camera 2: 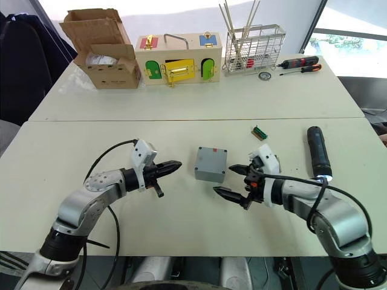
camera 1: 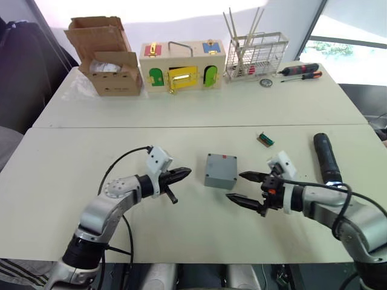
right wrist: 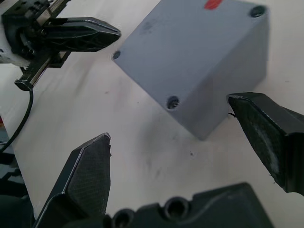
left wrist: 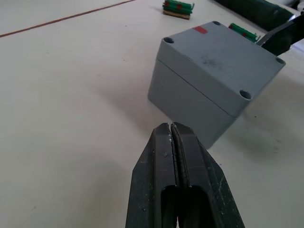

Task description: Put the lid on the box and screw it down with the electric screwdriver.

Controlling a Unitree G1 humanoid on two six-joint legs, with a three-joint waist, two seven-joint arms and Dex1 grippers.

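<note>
Head camera, left eye: the grey box (camera 1: 220, 171) stands near the middle of the near table (camera 1: 72, 157), with the lid (camera 1: 221, 162) already seated on top and a small red mark near its far edge. The left claw (camera 1: 183, 174) lies just left of the box, fingers pressed together, touching nothing. The right claw (camera 1: 243, 188) sits just right of the box and slightly nearer, fingers spread wide and empty. The electric screwdriver (camera 1: 327, 159) lies flat on the table well to the right, beyond the right arm, its near tip lit.

Head camera, right eye: same arrangement. A small green connector (camera 2: 259, 132) lies beyond the right claw. On the far table stand a cardboard box (camera 2: 100, 48), a wooden box with coloured doors (camera 2: 176, 60), a wire basket (camera 2: 254, 49) and two hand screwdrivers (camera 2: 300, 64).

Left wrist camera: the closed left fingers (left wrist: 178, 190) point at the box's side, close but apart from it. The seam between lid and box is plain; the corner holes show dark, and whether screws sit in them cannot be told.

Right wrist camera: the spread right fingers (right wrist: 90, 178) flank a corner of the box without contact; the left claw shows beyond it.

Progress, as judged: lid placement appears complete. The screwdriver is unheld, so fetching it and driving the corner screws remain.
</note>
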